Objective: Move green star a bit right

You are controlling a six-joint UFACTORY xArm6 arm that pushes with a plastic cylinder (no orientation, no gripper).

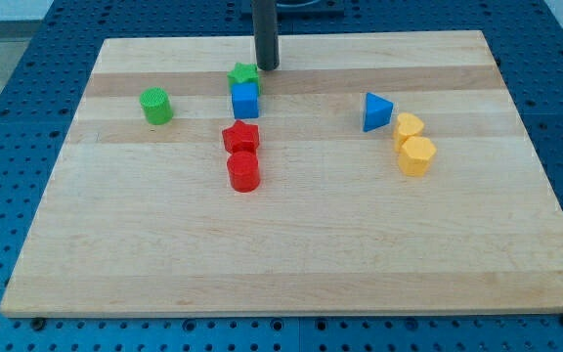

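The green star (242,74) lies on the wooden board (291,244) near the view's top, left of centre. A blue cube (245,101) touches it from below. My tip (267,67) is just to the right of the green star and slightly above it, very close to its right edge. I cannot tell if it touches the star.
A red star (240,138) and a red cylinder (243,172) sit below the blue cube. A green cylinder (155,106) is at the left. A blue triangle (376,111) and two yellow blocks (409,127) (416,155) are at the right.
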